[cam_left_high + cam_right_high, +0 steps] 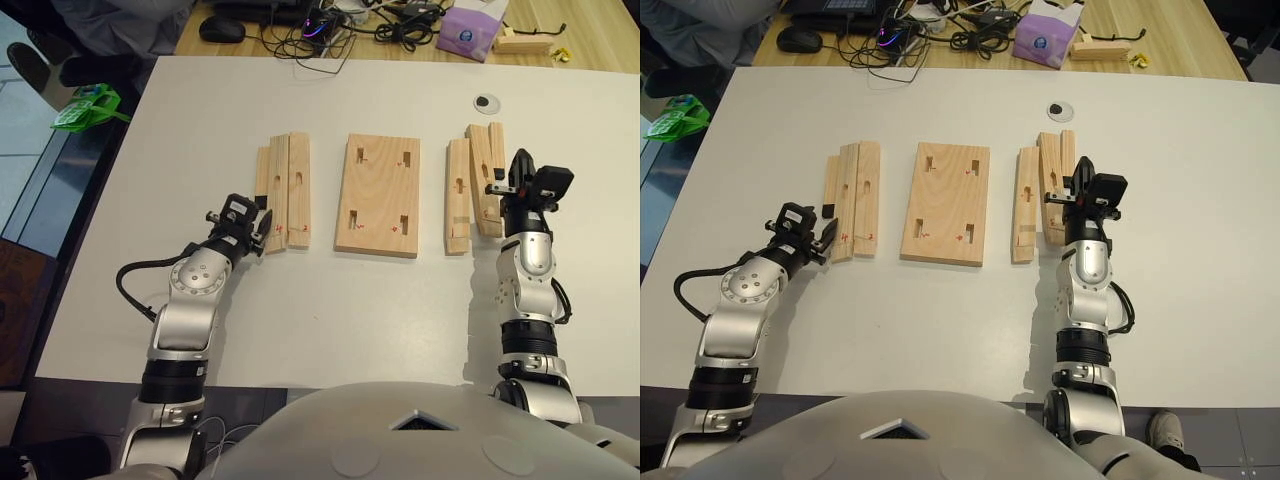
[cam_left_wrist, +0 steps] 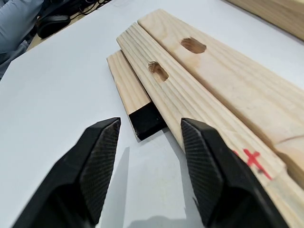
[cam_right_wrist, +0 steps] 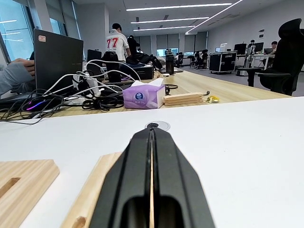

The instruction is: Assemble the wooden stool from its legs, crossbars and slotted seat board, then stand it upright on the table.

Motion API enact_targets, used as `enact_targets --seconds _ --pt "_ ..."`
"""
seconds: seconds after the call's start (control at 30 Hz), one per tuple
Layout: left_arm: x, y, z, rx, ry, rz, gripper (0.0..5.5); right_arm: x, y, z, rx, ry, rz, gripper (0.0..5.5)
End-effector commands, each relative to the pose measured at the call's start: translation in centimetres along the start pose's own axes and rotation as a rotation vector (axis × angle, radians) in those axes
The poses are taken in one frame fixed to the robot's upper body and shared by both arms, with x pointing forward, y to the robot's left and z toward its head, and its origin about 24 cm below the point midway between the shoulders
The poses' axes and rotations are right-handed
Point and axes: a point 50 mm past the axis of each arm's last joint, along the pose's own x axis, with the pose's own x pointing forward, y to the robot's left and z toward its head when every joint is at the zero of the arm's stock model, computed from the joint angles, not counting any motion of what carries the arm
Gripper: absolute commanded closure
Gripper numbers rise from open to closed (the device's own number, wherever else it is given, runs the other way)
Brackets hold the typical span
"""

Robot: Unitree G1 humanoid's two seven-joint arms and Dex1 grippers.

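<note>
Wooden seat board (image 1: 377, 195) flat on table (image 1: 300, 320), left gripper (image 1: 258, 220) spread beside legs (image 1: 289, 185), right gripper (image 3: 152, 132) clenched.

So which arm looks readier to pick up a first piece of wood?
Left, probably. The left gripper is open and lined up with the black-tipped end of the short wooden bar. The right gripper is shut, over the right-hand wooden pieces.

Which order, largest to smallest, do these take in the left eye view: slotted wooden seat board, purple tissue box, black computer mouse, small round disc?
1. slotted wooden seat board
2. purple tissue box
3. black computer mouse
4. small round disc
</note>
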Motion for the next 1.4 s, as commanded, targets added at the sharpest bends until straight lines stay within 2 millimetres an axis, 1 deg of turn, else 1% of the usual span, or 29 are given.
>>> enact_targets --seconds 0.03,0.2,0.3,0.37,0.5,0.57,0.73,0.97,1.03,1.13,1.17,1.23,1.27,1.33,1.4 --pt "-0.6 -0.3 -1.2 0.045 0.071 -0.023 3.13 -0.2 -0.2 0.0 -0.016 0.004 -0.002 5.5" --pt "-0.4 0.5 -0.3 0.013 0.013 0.03 3.13 -0.3 -0.5 -0.1 -0.031 0.011 0.006 5.5" --pt "0.1 1.2 0.6 0.088 -0.061 0.087 3.13 -0.3 -0.5 -0.2 -0.034 0.012 0.007 5.5" --pt "0.5 1.4 0.5 0.136 -0.066 0.094 3.13 -0.1 -0.3 0.0 -0.036 0.006 0.013 5.5" --pt "0.6 0.5 -0.5 0.145 -0.054 0.066 3.13 0.4 -0.7 0.7 -0.04 -0.024 -0.006 5.5" --pt "0.6 -0.1 -0.7 0.144 -0.052 0.059 3.13 0.3 -1.0 0.6 -0.041 -0.022 -0.02 5.5" --pt "0.7 -0.5 -0.3 0.168 -0.063 0.045 3.13 0.2 -0.6 0.4 -0.037 -0.017 -0.016 5.5" --pt "0.6 -1.1 -0.2 0.177 -0.066 0.006 3.13 0.3 -0.8 0.4 -0.032 -0.014 -0.031 5.5" --pt "0.6 -1.2 0.7 0.213 -0.105 -0.011 3.13 0.3 -0.7 0.3 -0.031 -0.013 -0.03 5.5" --pt "0.5 -1.1 3.3 0.277 -0.192 -0.007 3.13 0.2 -0.7 0.2 -0.034 -0.002 -0.025 5.5" --pt "0.5 -0.9 4.5 0.281 -0.235 0.005 3.13 0.2 -0.7 0.2 -0.035 -0.001 -0.024 5.5" --pt "0.3 -1.2 5.9 0.299 -0.295 -0.02 3.13 0.3 -0.6 0.3 -0.035 -0.002 -0.019 5.5" --pt "0.2 -1.6 5.9 0.306 -0.3 -0.059 3.13 0.2 -0.6 0.3 -0.035 -0.002 -0.018 5.5" --pt "-0.1 -2.6 5.1 0.324 -0.279 -0.125 3.13 0.1 -0.6 0.3 -0.034 0.0 -0.019 5.5" --pt "-0.2 -2.9 4.6 0.322 -0.268 -0.157 3.13 0.0 -0.5 0.2 -0.032 0.003 -0.019 5.5"
